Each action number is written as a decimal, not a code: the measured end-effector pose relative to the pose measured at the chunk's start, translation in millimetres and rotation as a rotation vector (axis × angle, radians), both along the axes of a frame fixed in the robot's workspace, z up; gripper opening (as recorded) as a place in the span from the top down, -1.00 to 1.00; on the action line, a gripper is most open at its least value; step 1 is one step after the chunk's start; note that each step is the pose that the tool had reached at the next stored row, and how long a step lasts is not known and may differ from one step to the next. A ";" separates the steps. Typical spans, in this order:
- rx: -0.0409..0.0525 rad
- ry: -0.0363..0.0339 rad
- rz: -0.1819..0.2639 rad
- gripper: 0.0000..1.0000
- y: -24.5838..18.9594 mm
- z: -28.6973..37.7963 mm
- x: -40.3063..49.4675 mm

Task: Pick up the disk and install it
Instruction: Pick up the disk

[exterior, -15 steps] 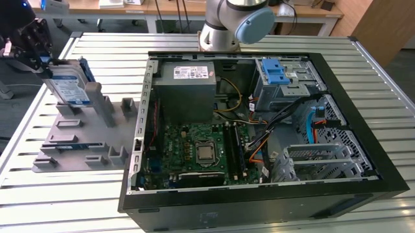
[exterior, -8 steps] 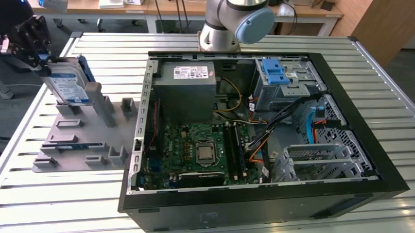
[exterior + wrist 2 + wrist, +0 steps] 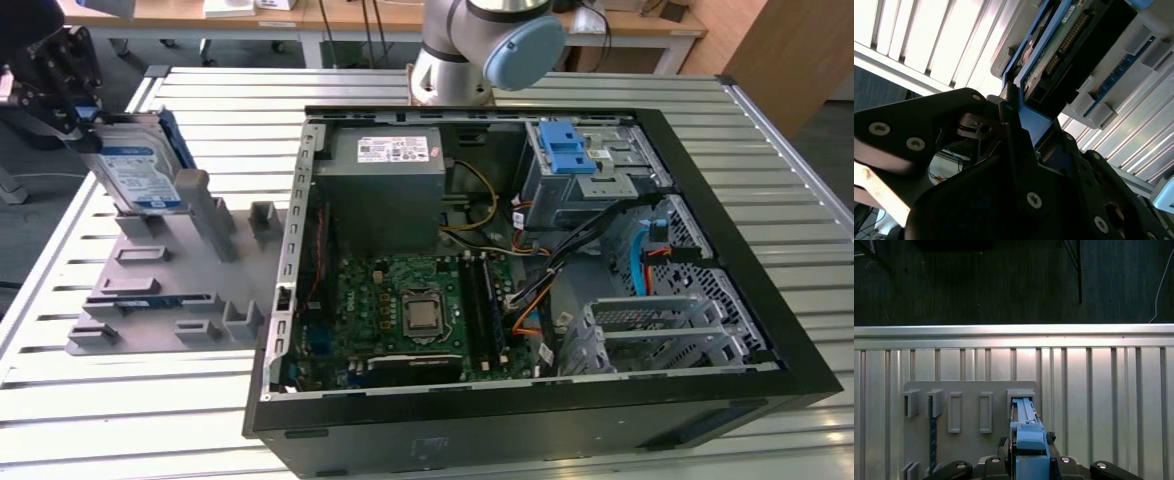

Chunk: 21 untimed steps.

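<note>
The tool (image 3: 80, 115) pinches the disk (image 3: 138, 172) by its blue bracket, upright at the grey holder (image 3: 160, 300), at ten o'clock from the open computer case (image 3: 534, 410).

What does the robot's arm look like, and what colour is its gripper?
The arm is made of round silver-grey tubes, with a light blue cap on its joint. The gripper is black. It is built from chunky linked bars dotted with small silver screws, which you can see up close in the second wrist view.
</note>
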<state>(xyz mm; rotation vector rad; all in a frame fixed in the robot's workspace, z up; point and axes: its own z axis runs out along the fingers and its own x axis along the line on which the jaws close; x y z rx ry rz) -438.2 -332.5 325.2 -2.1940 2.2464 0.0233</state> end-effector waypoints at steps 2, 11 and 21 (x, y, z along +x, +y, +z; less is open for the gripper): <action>0.0000 0.0000 0.000 0.27 0.0 1.4 0.0; 0.0000 0.0000 0.000 0.27 0.0 9.5 0.0; 0.0001 -0.0002 0.000 0.27 0.0 14.4 0.1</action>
